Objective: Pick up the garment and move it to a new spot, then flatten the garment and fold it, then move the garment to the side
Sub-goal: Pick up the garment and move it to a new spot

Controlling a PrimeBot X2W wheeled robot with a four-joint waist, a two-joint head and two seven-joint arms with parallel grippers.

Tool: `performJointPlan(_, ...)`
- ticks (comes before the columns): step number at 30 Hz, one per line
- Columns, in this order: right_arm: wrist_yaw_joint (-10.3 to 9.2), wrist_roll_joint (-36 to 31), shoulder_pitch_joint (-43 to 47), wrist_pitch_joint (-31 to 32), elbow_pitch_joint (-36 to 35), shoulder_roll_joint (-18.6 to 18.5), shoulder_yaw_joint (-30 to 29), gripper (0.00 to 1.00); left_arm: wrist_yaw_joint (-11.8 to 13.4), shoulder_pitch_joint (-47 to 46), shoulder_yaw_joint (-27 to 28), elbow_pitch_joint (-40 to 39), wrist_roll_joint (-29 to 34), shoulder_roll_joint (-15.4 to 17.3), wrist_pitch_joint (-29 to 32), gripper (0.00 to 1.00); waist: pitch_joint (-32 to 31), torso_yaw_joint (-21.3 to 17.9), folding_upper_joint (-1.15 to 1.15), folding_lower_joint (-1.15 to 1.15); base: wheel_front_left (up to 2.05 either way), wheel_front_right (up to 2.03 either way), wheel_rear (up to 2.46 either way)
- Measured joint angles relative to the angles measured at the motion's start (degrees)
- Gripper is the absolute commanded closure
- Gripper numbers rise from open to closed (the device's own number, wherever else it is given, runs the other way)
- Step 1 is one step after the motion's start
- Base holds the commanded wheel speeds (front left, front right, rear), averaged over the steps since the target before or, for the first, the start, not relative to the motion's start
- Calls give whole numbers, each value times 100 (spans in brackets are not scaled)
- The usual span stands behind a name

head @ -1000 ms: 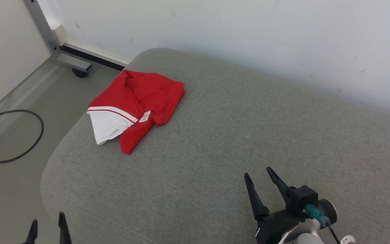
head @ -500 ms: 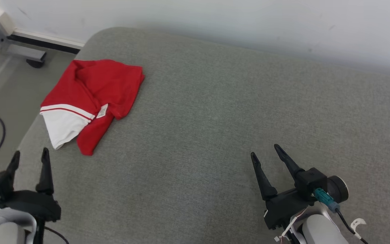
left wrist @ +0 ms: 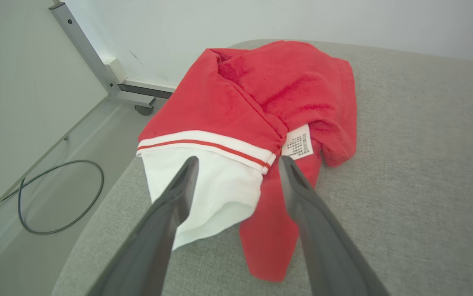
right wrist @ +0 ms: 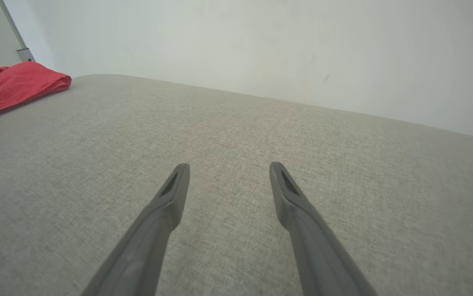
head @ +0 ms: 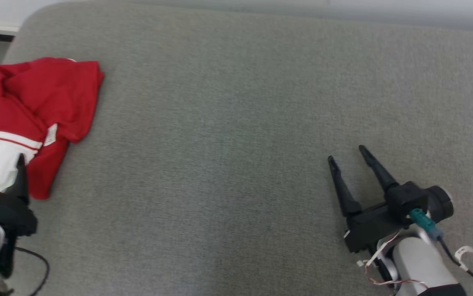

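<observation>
The garment is a red top with a white band and a red stripe, lying crumpled at the far left of the grey cushioned surface. A white label shows on it. My left gripper stands open at the garment's near edge, over the white part, with nothing between its fingers. In the left wrist view the garment lies just ahead of the spread fingertips of the left gripper. Well to the right, my right gripper is open over bare fabric. The garment appears far left in the right wrist view.
The cushion's left edge drops to the floor, where a black cable loop lies. A metal frame leg on a caster stands by the white wall behind the cushion.
The head camera has swung right and down, shifting the whole picture left. My left gripper has come up to the garment's near edge. The right gripper has kept its open pose.
</observation>
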Motion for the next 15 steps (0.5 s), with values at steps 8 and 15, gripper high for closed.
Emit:
performJointPlan(8,0,11,-73,65,-279,-292,-242,0,208,-571,-41,909,24,142,69,0,505,-304,0,0,0,0,0)
performJointPlan(15,0,16,-77,100,-486,-290,-282,0,458,-836,-53,1557,62,103,-94,0,810,-451,0,-1,0,0,0)
